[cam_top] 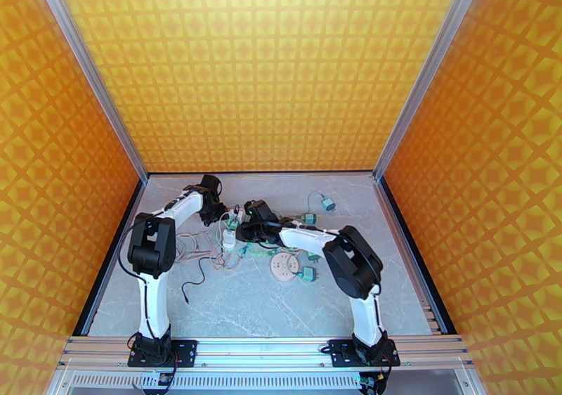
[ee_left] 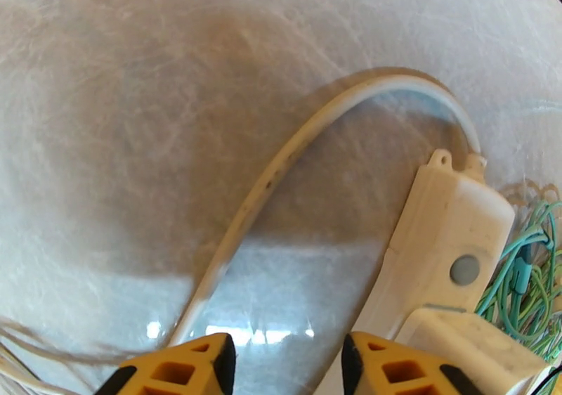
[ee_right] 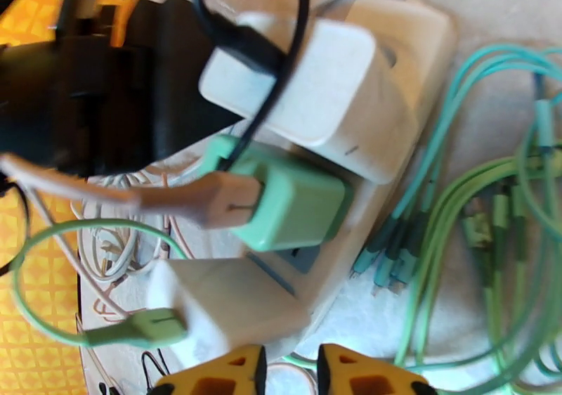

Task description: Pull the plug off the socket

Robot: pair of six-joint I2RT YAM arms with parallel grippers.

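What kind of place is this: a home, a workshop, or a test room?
Probably a robot test cell, not a home. Orange patterned walls in aluminium framing enclose a table, two robot arms are bolted to its near edge, and a power strip with plugs lies there.

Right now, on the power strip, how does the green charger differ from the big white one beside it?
The green charger is mint and smaller; the big white charger is bulkier. A pale pink connector plugs into the green charger; a black cable runs from the big white charger. Both sit side by side in the power strip.
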